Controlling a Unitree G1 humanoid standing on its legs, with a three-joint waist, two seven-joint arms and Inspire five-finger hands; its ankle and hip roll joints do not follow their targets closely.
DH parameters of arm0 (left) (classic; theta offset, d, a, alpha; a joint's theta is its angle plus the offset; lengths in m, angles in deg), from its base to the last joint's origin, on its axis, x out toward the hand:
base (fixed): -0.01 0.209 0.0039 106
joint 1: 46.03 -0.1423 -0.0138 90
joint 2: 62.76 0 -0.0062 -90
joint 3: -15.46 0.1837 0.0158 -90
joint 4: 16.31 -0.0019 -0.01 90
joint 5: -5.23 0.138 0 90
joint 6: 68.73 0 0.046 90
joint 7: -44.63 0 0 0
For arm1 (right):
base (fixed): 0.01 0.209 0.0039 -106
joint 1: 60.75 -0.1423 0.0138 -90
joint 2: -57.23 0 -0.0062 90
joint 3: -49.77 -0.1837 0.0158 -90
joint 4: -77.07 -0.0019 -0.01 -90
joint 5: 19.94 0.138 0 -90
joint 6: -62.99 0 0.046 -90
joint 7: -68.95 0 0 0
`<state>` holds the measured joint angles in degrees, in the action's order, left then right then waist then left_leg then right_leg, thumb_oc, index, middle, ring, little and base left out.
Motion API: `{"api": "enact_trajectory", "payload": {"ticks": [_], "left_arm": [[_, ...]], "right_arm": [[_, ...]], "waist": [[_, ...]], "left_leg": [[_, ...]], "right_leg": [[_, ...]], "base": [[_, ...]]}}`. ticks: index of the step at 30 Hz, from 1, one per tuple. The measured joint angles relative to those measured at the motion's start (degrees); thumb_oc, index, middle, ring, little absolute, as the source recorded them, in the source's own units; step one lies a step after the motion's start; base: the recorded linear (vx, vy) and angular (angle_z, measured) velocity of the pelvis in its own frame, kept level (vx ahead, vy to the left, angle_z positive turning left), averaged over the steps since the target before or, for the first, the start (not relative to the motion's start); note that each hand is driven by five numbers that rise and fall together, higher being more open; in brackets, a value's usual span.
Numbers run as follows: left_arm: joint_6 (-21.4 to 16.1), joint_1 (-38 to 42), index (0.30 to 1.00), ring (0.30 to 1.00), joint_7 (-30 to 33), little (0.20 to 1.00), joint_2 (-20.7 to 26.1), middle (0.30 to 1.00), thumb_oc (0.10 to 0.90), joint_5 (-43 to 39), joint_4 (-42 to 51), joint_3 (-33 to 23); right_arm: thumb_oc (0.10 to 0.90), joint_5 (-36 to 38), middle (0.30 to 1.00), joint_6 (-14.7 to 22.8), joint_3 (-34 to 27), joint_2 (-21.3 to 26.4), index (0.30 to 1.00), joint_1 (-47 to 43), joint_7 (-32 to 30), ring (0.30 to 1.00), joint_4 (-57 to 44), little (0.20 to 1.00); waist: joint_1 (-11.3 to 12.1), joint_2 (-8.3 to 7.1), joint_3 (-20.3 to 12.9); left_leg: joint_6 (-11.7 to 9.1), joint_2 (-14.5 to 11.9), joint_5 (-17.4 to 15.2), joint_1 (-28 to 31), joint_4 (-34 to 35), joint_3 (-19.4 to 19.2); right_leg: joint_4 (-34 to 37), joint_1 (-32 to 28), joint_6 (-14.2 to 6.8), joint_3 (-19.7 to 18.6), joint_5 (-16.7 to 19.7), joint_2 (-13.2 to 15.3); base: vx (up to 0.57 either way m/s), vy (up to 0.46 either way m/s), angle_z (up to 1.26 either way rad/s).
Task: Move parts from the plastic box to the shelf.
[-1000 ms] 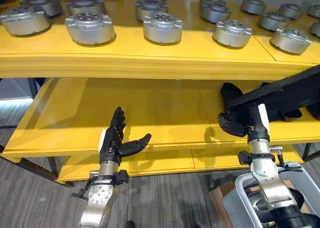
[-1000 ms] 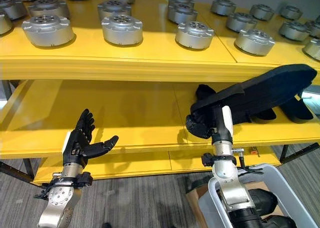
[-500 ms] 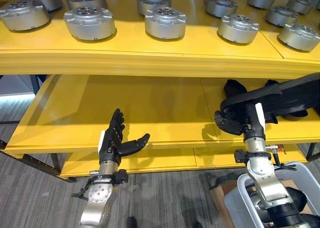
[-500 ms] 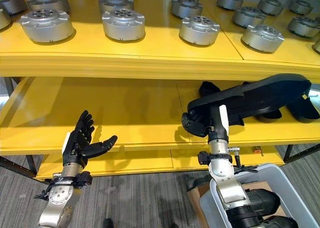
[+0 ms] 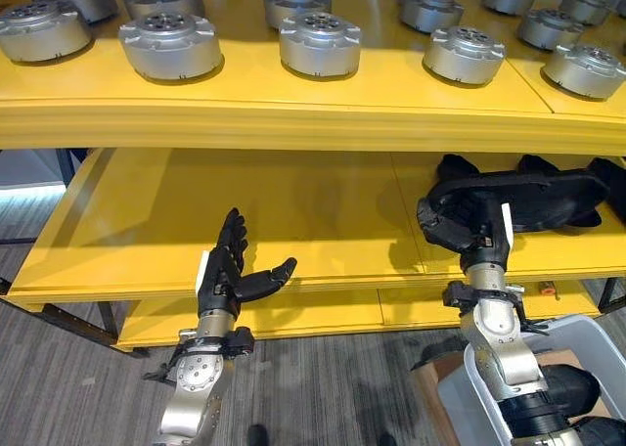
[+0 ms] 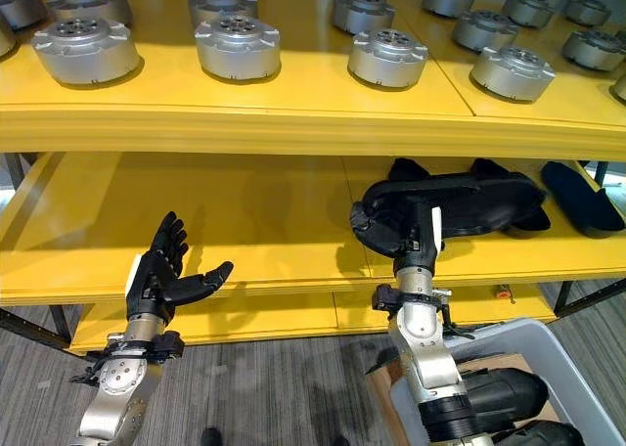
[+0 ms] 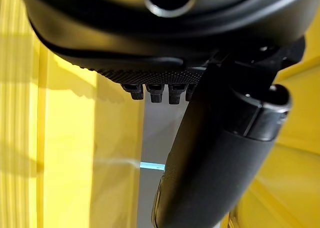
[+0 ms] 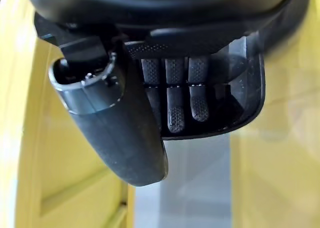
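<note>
A long flat black part point(image 5: 533, 194) is held roughly level above the yellow middle shelf point(image 5: 293, 206), right of centre. My right hand point(image 6: 403, 237) grips its near left end; in the right wrist view its fingers point(image 8: 176, 99) curl over the part's black rim point(image 8: 252, 88), opposite the thumb point(image 8: 117, 128). My left hand point(image 5: 231, 273) is raised in front of the shelf's front edge, left of centre, fingers straight and thumb spread, holding nothing. At the lower right stands the grey plastic box point(image 6: 558, 353) with more black parts point(image 6: 504, 397) inside.
Another black part point(image 6: 584, 196) lies on the middle shelf to the far right. Several round silver metal parts point(image 5: 320, 44) stand in rows on the top shelf point(image 5: 293, 113). A brown carton point(image 6: 380, 383) sits on the floor beside the box.
My right hand has swung the long black part down from a tilt to level and brought it further in over the middle shelf. The left hand has stayed put.
</note>
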<state>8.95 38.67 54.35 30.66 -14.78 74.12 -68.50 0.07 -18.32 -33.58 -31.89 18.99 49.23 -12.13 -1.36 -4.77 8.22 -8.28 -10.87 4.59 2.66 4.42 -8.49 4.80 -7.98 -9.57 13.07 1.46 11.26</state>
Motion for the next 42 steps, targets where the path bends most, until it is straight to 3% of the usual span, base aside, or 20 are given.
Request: {"api": "enact_trajectory", "payload": {"ticks": [20, 25, 34, 42], "left_arm": [[1.00, 0.07, 1.000, 1.000, 0.09, 1.000, 0.01, 1.000, 0.900, -0.12, -0.42, 0.91], [0.99, 0.09, 1.000, 1.000, 0.06, 1.000, 0.02, 1.000, 0.900, -0.51, -0.43, 0.87], [0.98, 0.06, 1.000, 1.000, 0.03, 1.000, 0.02, 1.000, 0.900, -0.61, -0.51, 0.12], [0.98, -0.31, 1.000, 1.000, 0.01, 1.000, 0.07, 1.000, 0.900, -0.60, -3.31, -2.94]], "right_arm": [[0.400, 1.39, 0.300, 0.95, 10.33, -0.51, 0.300, -6.68, 3.20, 0.300, -0.53, 0.300], [0.400, -2.09, 0.300, 0.84, 13.75, 0.80, 0.300, -9.75, 5.79, 0.300, -0.55, 0.300], [0.400, -10.58, 0.300, -0.58, 17.34, 4.91, 0.300, -14.64, 11.27, 0.300, -0.50, 0.300], [0.400, -10.82, 0.300, -2.14, 17.80, 12.23, 0.300, -20.13, 14.94, 0.300, 3.33, 0.300]], "waist": [[1.10, 0.30, 0.24], [1.79, 0.20, 0.34], [3.26, -0.75, 0.97], [3.67, -1.70, 1.49]], "left_leg": [[0.00, 0.00, 0.00, 0.32, 0.00, 0.04], [-0.01, 0.00, 0.00, 0.23, 0.00, 0.25], [-0.13, 0.01, 0.12, -0.35, -0.01, 1.20], [-0.12, -0.03, 0.20, -0.65, -0.01, 1.64]], "right_leg": [[0.01, -0.38, 0.00, 0.11, 0.00, 0.01], [0.02, -0.46, 0.00, 0.36, -0.01, 0.00], [0.02, -0.61, 0.01, 1.32, -0.02, -0.10], [0.03, -0.59, 0.02, 1.57, -0.02, -0.21]], "base": [[0.00, 0.000, 0.00], [0.00, 0.001, 0.02], [0.00, -0.008, 0.04], [0.00, -0.003, 0.02]]}}
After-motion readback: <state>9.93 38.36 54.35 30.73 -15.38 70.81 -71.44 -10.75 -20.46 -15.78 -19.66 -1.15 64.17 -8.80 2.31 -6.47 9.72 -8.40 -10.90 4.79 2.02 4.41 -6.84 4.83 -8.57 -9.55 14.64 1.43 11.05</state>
